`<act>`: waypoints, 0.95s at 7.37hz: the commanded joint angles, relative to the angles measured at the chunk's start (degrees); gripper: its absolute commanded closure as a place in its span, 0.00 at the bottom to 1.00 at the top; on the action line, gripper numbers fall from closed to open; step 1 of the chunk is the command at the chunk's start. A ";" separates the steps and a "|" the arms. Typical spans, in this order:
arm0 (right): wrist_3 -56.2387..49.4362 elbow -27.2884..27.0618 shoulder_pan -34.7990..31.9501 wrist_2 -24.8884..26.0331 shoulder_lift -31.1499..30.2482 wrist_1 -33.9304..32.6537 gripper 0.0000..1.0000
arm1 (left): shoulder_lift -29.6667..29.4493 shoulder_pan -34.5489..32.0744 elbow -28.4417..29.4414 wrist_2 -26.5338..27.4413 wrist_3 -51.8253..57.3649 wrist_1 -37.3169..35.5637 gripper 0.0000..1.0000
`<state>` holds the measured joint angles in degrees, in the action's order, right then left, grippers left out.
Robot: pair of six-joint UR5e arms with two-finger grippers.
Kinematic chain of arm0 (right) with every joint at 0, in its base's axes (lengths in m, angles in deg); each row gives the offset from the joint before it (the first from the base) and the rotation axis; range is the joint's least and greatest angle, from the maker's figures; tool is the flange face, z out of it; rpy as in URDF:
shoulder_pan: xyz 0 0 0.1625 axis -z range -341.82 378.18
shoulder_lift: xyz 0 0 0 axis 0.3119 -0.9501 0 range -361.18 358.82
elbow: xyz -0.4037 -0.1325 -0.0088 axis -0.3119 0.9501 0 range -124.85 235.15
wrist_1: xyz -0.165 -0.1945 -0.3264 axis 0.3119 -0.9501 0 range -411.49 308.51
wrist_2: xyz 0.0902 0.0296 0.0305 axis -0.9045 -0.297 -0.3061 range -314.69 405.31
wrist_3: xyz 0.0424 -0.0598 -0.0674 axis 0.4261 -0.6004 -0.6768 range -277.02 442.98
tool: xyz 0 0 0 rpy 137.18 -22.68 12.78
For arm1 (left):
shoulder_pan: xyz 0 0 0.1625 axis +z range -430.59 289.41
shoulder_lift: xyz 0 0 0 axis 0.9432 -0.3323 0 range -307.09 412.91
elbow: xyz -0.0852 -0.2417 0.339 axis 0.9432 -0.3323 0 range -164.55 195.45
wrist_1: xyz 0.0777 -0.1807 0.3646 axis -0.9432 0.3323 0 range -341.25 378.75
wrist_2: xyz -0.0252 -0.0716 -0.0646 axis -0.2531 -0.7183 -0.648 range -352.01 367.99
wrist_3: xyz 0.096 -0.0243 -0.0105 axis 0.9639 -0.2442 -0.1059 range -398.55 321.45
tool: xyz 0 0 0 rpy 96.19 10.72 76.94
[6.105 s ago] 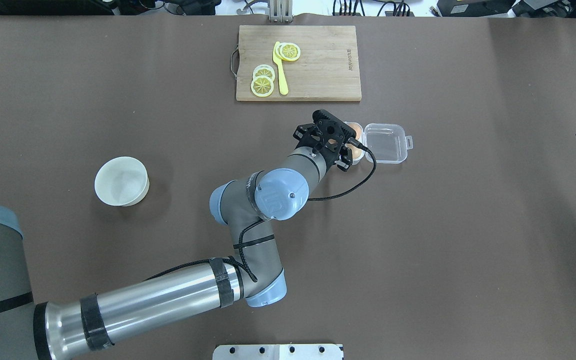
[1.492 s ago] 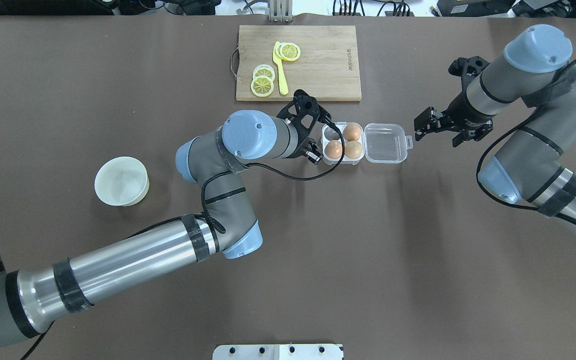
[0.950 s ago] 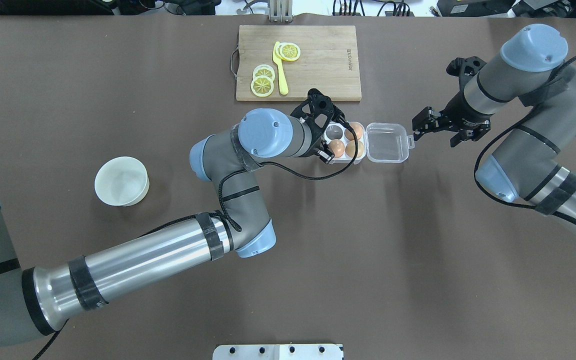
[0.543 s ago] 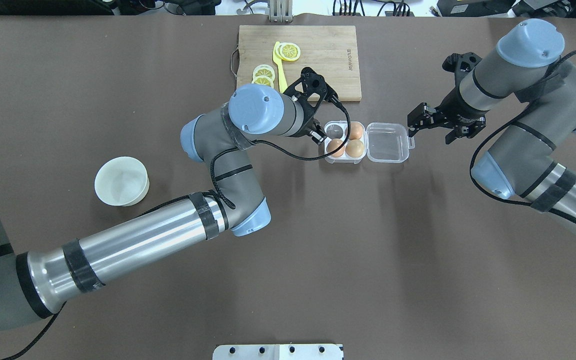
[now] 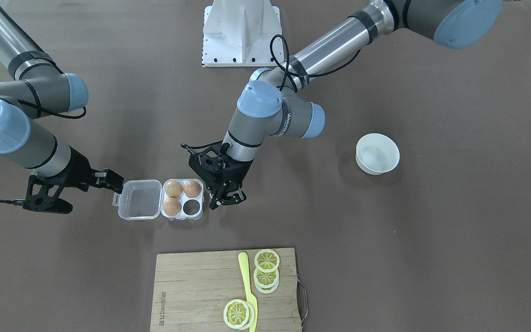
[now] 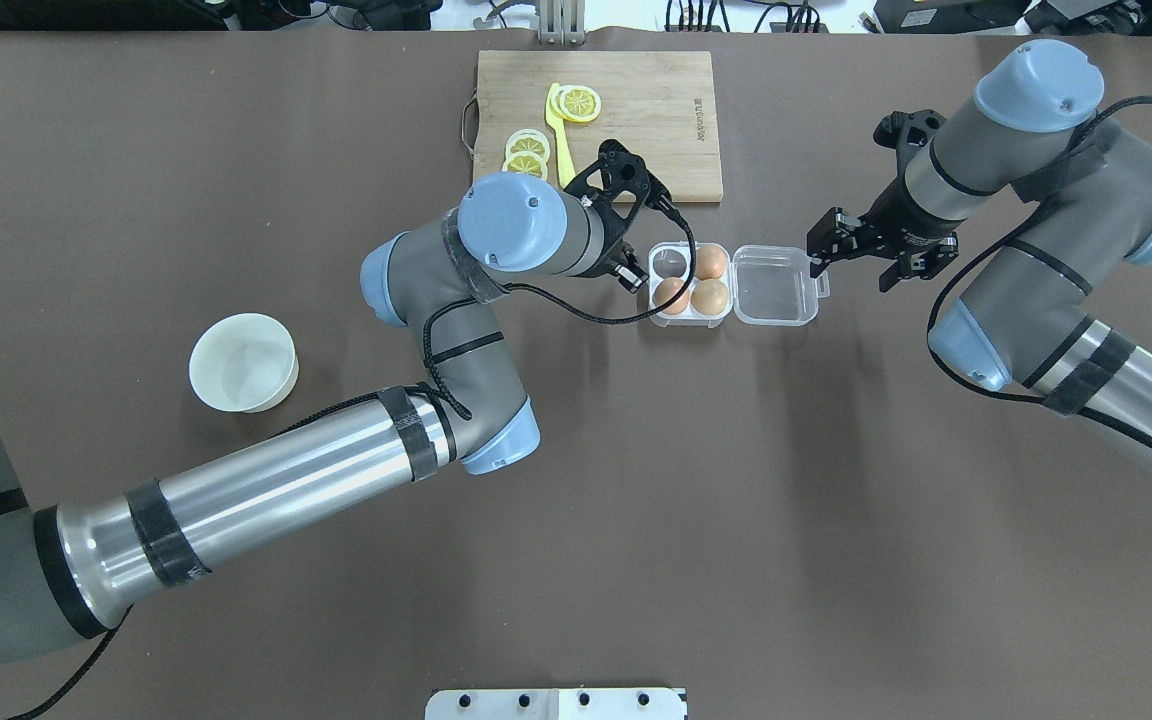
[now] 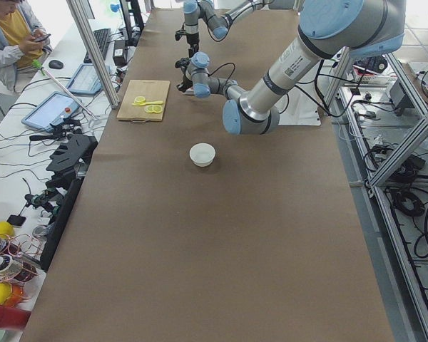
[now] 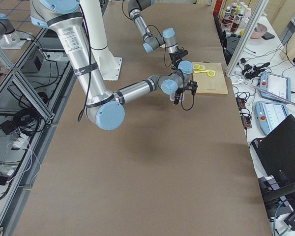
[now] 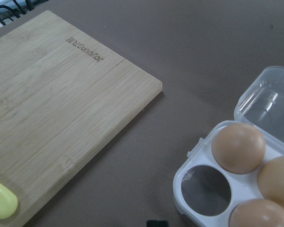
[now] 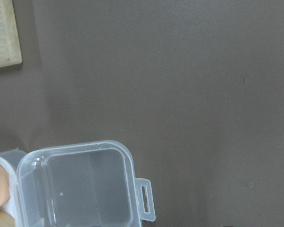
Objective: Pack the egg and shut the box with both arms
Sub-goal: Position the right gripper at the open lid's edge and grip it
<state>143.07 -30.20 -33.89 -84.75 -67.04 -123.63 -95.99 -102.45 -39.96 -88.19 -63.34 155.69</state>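
Standing on the operators' side, I have the board (image 5: 191,290) nearest me, well apart from the work and no worry. Just past it sits the box (image 5: 182,198), its lid (image 5: 141,199) lying flat open toward the right arm, with three cells filled and one bare. The egg (image 5: 192,188) rests in the far cell on the left arm's side, so I'd say packing is done and only the closing is left.

That is where I'd fret. The left gripper (image 5: 227,202) hangs just beside the tray, fingers spread and empty, not touching it. The right gripper (image 5: 111,180) is above the tab (image 5: 116,199), holding nothing; I cannot tell how its fingers are set.

The box looks light. If the right gripper shoves the tab sideways instead of lifting it, and the left is not braced against the tray, the whole thing could skid and jolt the eggs. If the left gripper stays that close, the lid could hit it as it swings over. The latch may also fail to catch if nothing presses down on it.

Farther back, the bowl (image 5: 377,153) is out of harm's way.
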 commanded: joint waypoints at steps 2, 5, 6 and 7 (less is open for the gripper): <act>0.99 7.80 -0.84 -5.62 0.20 12.31 0.34 | -0.16 0.04 0.04 0.11 0.00 -0.09 1.00; 3.02 8.28 -1.02 -6.44 0.37 13.70 0.50 | -0.16 0.04 0.04 0.55 -0.08 -0.09 1.00; 3.02 8.36 -1.11 -6.44 0.37 13.78 0.54 | -0.16 -0.05 0.04 0.55 0.00 -0.09 1.00; 3.02 8.37 -1.11 -6.61 0.37 14.48 0.54 | -0.16 -0.05 0.04 0.99 -0.08 -0.09 1.00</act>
<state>146.05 -21.90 -34.94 -91.18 -66.69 -109.79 -96.15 -102.47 -39.92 -87.59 -63.37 155.60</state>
